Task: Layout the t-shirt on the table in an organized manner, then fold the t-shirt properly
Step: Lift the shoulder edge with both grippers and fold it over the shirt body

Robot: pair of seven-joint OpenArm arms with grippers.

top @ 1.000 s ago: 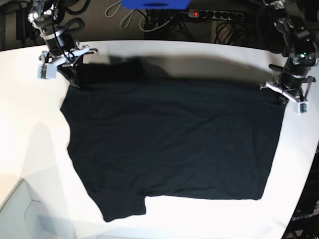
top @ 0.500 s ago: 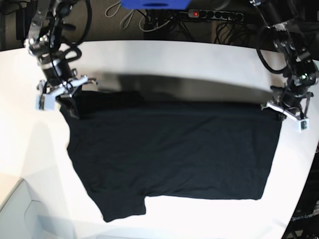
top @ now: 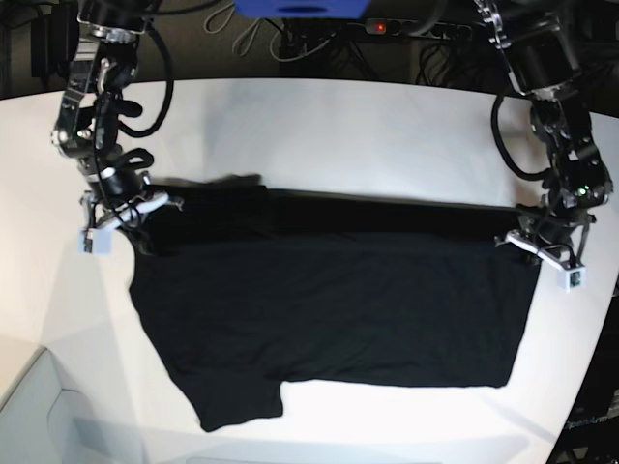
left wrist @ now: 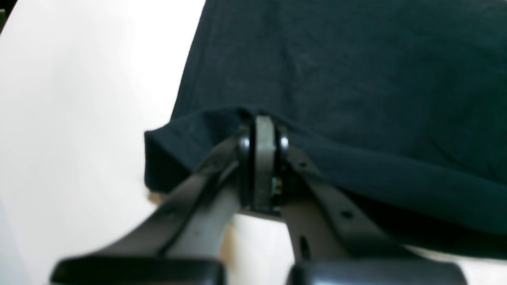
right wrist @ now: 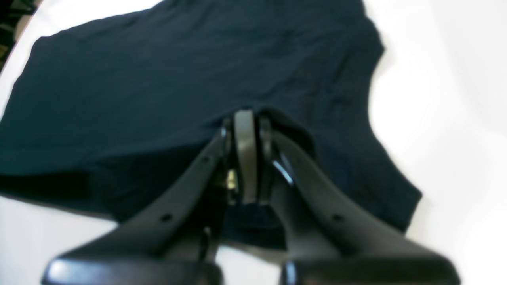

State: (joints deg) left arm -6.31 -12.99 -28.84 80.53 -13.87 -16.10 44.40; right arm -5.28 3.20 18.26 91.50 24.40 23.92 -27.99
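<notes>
Base view, left to right. Right fingers (top: 124,215) at 9 o'clock of the bench (top: 368,116), clenched on the far corner of the shirt (top: 338,309). In the right wrist view the tips (right wrist: 245,130) are pinched tight with a small bunch of black cloth rising around them.

Shirt lies across the middle of the bench. Its far edge is lifted and carried toward 6 o'clock, forming a doubled band over the body. One sleeve juts out at 7 o'clock, flat on the bench.

Left fingers (top: 544,244) at 3 o'clock, likewise clenched on the opposite far corner. The left wrist view shows the hem gathered at the tips (left wrist: 263,134), with cloth sagging below.

Risks, as judged:
- Both grips hold only a thin pinch of edge; a tug could let one corner slip, and the fold line would skew.
- If the arms travel unevenly, the band ends diagonal rather than parallel to the near hem.
- Slack in the middle may sag and crease under the fold.
- The sleeve by the right fingers looks bunched; it may be trapped crooked.
</notes>
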